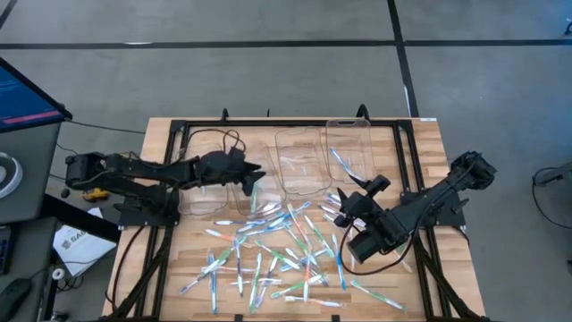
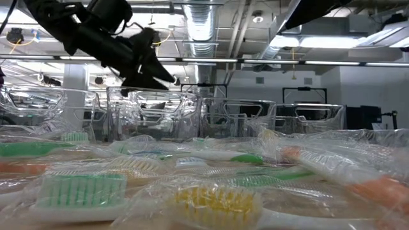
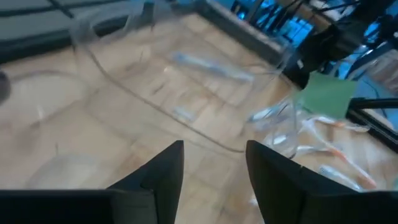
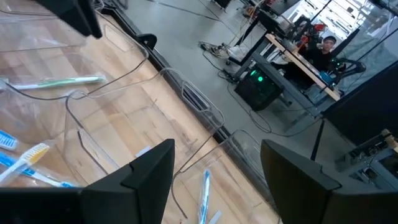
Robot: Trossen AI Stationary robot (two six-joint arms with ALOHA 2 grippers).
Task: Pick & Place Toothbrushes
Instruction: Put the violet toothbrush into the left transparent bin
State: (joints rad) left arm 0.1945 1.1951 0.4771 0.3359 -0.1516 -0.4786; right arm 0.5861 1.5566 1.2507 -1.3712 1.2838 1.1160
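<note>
Toothbrushes (image 1: pixel 277 255), thin white-handled sticks w/ blue, green, orange accents, lie scattered on the wooden counter (image 1: pixel 420 152) in high view. My left claw (image 1: pixel 253 177) hangs over the clear plastic bins (image 1: pixel 299 161); right claw (image 1: pixel 344 207) near the pile's edge. Low view: wrapped brushes up close. Left wrist: my fingers (image 3: pixel 155 180) apart, nothing between. Right wrist: fingers (image 4: pixel 143 174) apart, empty.

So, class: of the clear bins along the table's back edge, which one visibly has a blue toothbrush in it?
The rightmost clear bin, nearest the right arm: a blue toothbrush lies inside it; none shows clearly in the others.
</note>
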